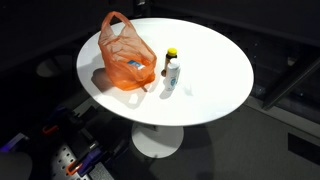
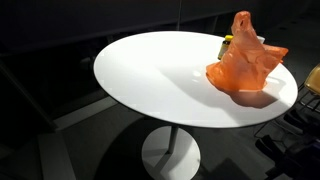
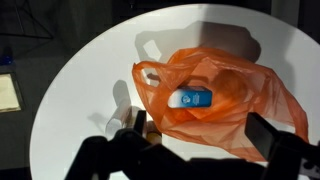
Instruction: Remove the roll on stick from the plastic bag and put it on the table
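Observation:
The orange plastic bag (image 1: 127,55) lies crumpled on the round white table (image 1: 215,60), its mouth open toward the wrist camera. It also shows in an exterior view (image 2: 245,62) and in the wrist view (image 3: 230,110). The blue-white roll on stick (image 3: 190,98) lies on its side inside the bag and shows clearly through its open mouth. My gripper (image 3: 203,133) hangs above the bag's near side, open and empty, with one dark finger over the bag and the other near its edge. It just shows at the top edge of one exterior view and is out of frame in the other.
A small white bottle (image 1: 173,76) and a dark bottle with a yellow cap (image 1: 171,55) stand next to the bag; the white bottle shows in the wrist view (image 3: 122,120) by my finger. The yellow cap peeks behind the bag (image 2: 227,42). Dark floor surrounds the table.

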{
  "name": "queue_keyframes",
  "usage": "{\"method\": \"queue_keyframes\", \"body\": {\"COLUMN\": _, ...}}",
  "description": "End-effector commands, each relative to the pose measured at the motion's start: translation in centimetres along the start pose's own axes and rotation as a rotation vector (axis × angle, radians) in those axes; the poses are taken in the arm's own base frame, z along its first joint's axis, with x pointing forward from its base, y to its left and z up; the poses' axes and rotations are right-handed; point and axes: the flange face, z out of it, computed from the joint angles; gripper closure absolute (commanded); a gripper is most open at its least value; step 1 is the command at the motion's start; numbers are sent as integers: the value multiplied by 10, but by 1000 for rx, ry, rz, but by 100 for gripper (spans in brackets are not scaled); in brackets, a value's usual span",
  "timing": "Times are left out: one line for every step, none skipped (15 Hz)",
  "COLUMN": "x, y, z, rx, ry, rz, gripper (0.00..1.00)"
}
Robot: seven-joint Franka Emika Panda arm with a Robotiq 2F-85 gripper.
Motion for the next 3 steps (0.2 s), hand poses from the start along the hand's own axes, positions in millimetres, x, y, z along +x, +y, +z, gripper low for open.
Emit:
{"method": "queue_keyframes", "body": {"x": 0, "y": -2, "z": 2, "rx": 0, "ry": -6, "rz": -4, "gripper": 0}}
{"method": "queue_keyframes", "body": {"x": -1, "y": -3, "z": 4, "rx": 0, "ry": -11, "rz": -7, "gripper": 0}}
{"method": "queue_keyframes", "body": {"x": -2, "y": -4, "z": 6, "rx": 0, "ry": -15, "rz": -8, "gripper": 0}}
